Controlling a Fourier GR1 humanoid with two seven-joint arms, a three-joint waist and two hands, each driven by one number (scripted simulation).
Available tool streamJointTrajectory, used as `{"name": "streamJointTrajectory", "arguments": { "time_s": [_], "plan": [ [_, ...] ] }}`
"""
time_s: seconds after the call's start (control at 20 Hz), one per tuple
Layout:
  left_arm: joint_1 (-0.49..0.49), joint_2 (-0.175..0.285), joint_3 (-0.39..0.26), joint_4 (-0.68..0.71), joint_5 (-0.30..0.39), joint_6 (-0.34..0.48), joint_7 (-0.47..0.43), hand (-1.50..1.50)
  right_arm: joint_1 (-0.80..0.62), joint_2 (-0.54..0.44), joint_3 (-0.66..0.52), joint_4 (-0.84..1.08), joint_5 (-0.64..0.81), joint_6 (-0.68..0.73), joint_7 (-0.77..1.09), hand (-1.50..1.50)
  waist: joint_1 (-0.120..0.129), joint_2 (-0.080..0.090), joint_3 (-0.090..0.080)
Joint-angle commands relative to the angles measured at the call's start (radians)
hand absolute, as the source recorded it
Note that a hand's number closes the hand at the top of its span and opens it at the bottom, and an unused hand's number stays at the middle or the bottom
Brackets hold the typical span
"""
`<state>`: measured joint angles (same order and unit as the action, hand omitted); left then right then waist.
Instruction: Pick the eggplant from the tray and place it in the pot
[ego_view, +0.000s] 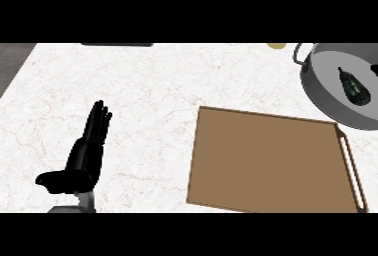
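While the left hand (86, 150) rests at the counter's (155, 85) near left, fingers straight and pressed together, the brown tray (266, 165) lies to its right. At the far right, the eggplant (354, 87) lies inside the grey pot (317, 95), well apart from the hand; it looks small, dark, glossy and elongated.

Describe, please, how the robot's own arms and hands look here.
Only the left hand shows clearly: plain black, long slim fingers and a rounded thumb, on a grey forearm. No cables or markings visible. The right hand is out of view but for a black tip at the right edge.
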<state>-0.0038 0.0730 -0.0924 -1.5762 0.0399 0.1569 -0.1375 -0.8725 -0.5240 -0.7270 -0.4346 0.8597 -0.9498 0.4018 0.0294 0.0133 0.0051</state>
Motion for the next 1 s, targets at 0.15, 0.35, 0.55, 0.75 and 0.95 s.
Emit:
{"name": "streamJointTrajectory", "arguments": {
  "time_s": [0.15, 0.35, 0.55, 0.75, 0.95],
  "plan": [
    [0.01, -0.005, 0.002, -0.011, -0.018, 0.015, -0.01, 0.0, 0.125, 0.022, -0.107, -0.111, -0.237, -0.062, -0.275, -1.5, -0.014, -0.007, -0.002],
    [0.018, -0.019, -0.01, 0.007, -0.04, 0.028, 0.003, 0.0, 0.153, 0.029, -0.091, -0.165, -0.313, -0.042, -0.348, -1.5, -0.022, -0.012, -0.004],
    [-0.043, 0.008, 0.048, 0.046, 0.006, -0.014, -0.003, 0.0, 0.214, 0.021, -0.128, -0.163, -0.433, -0.045, -0.498, -1.5, -0.02, -0.008, -0.004],
    [0.054, -0.004, 0.011, -0.069, -0.018, -0.001, 0.019, 0.0, 0.3, 0.017, -0.086, -0.231, -0.496, 0.028, -0.489, -1.5, -0.022, -0.013, -0.005],
    [-0.031, -0.003, 0.051, 0.028, -0.008, -0.004, 0.036, 0.0, 0.424, 0.051, -0.072, -0.365, -0.546, 0.046, -0.477, -1.5, -0.033, -0.015, -0.005]
  ]
}}
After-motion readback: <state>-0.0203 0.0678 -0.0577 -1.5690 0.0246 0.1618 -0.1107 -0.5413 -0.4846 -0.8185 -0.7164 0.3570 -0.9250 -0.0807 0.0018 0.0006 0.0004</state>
